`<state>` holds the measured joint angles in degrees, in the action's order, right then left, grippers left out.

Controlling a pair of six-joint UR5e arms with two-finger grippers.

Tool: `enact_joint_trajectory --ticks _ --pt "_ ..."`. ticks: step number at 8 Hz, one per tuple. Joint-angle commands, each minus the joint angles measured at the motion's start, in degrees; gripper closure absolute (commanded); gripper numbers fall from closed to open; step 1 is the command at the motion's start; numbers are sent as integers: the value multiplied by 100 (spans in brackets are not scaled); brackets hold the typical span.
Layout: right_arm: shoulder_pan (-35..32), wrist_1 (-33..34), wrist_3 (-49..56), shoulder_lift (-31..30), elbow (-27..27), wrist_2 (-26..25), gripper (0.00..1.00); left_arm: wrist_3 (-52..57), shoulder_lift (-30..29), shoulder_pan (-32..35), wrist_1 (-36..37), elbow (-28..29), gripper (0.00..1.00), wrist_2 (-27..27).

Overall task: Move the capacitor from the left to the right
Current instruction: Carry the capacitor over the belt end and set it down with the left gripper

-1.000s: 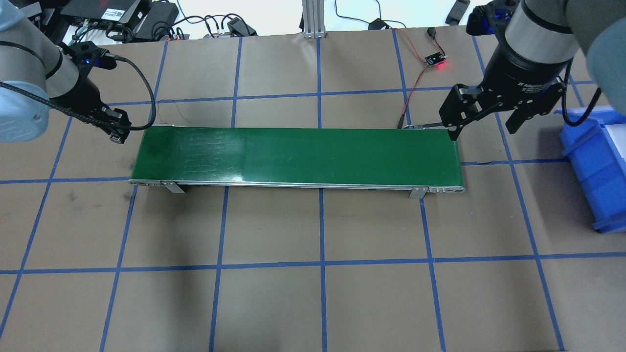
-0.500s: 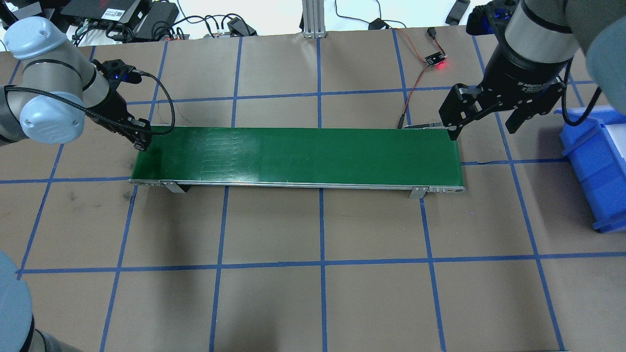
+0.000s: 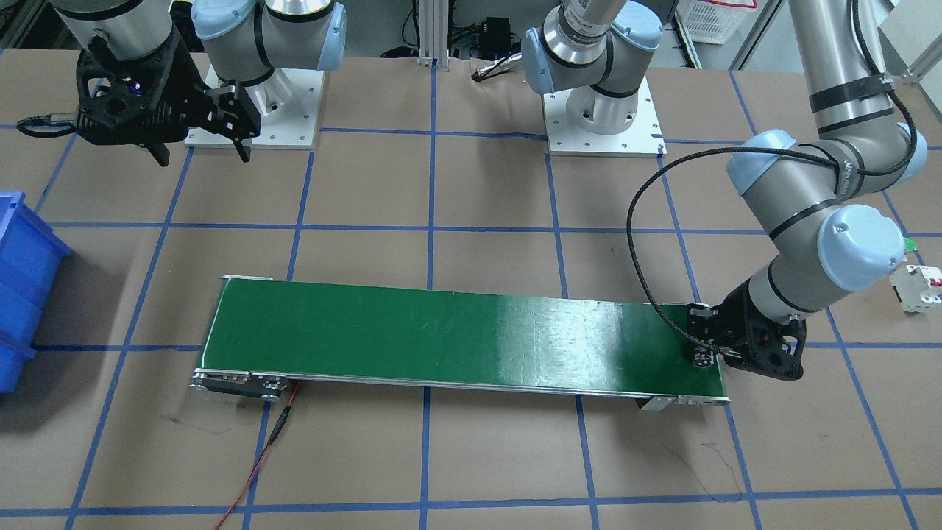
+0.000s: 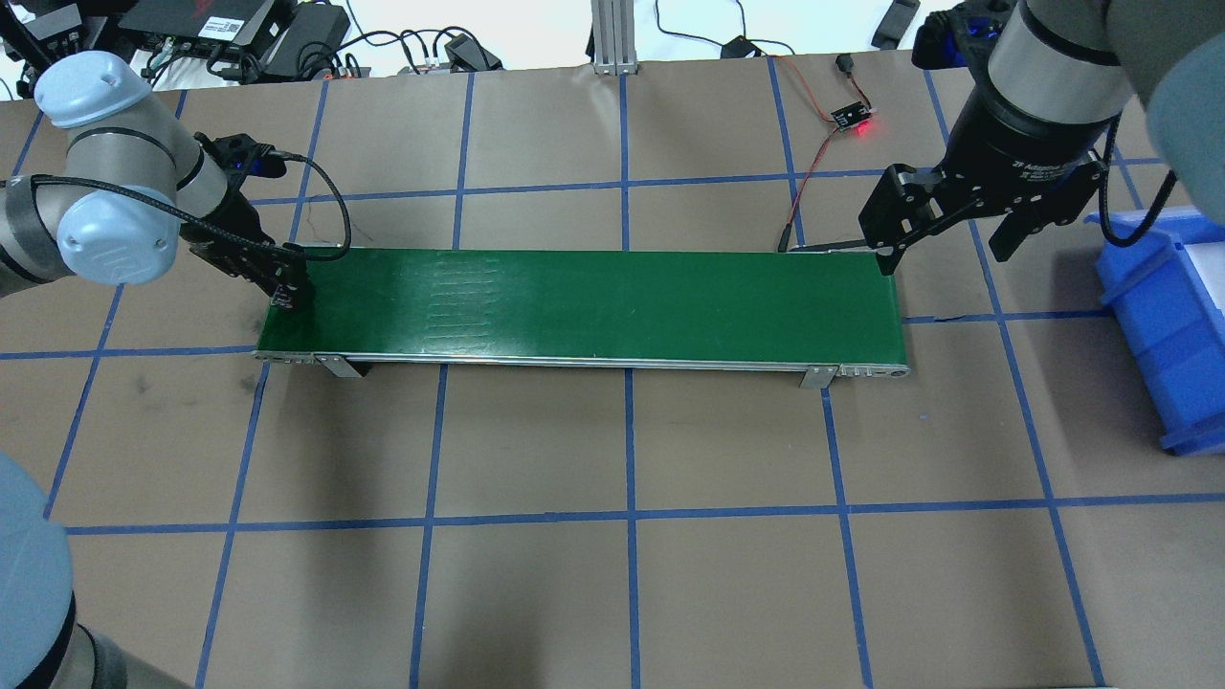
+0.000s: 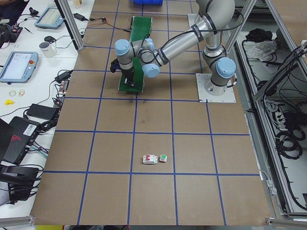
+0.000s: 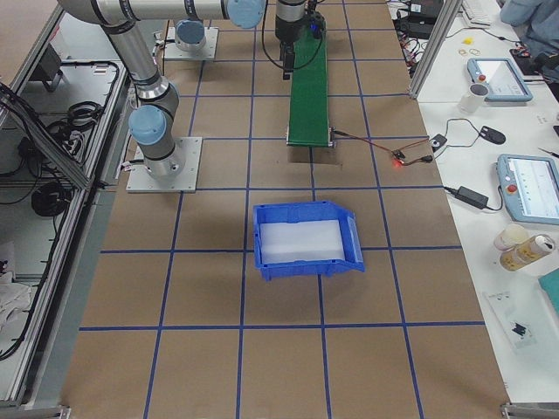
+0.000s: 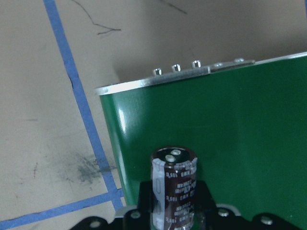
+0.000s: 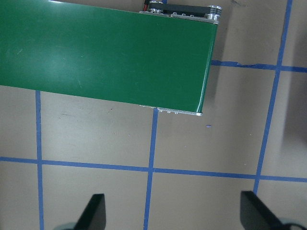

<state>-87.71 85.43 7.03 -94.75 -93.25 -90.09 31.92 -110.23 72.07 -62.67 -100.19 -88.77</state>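
Note:
The capacitor (image 7: 173,186), a stubby dark cylinder with silver markings and a shiny end, lies on its side between my left gripper's fingers. My left gripper (image 4: 287,290) is shut on it, low over the left end of the green conveyor belt (image 4: 593,301). In the front-facing view the left gripper (image 3: 704,358) is at the belt's right end. My right gripper (image 4: 946,247) is open and empty above the table just past the belt's right end. It also shows in the front-facing view (image 3: 199,151). The right wrist view shows its spread fingers (image 8: 94,212) over bare table.
A blue bin (image 4: 1169,316) stands at the table's right edge. A white breaker (image 3: 916,287) and a green-capped button (image 3: 909,244) lie on the table beyond the left arm. A small sensor board with a red light (image 4: 852,117) and its wires lie behind the belt.
My left arm has moved down, bringing its gripper low over the belt's left end. The right arm has not moved.

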Motion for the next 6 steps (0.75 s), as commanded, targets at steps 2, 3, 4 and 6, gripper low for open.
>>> enact_joint_trajectory --ticks 2,3,4,6 --pt "0 0 9 0 0 -26 0 -669 238 70 -621 8 0 -17" --pt "0 9 0 0 0 -26 0 -670 352 70 -771 17 0 -70" --pt "0 105 -35 78 0 35 0 -792 553 114 -955 17 0 -166" --pt "0 70 -88 664 -26 44 0 -960 958 114 -1438 17 0 -158"
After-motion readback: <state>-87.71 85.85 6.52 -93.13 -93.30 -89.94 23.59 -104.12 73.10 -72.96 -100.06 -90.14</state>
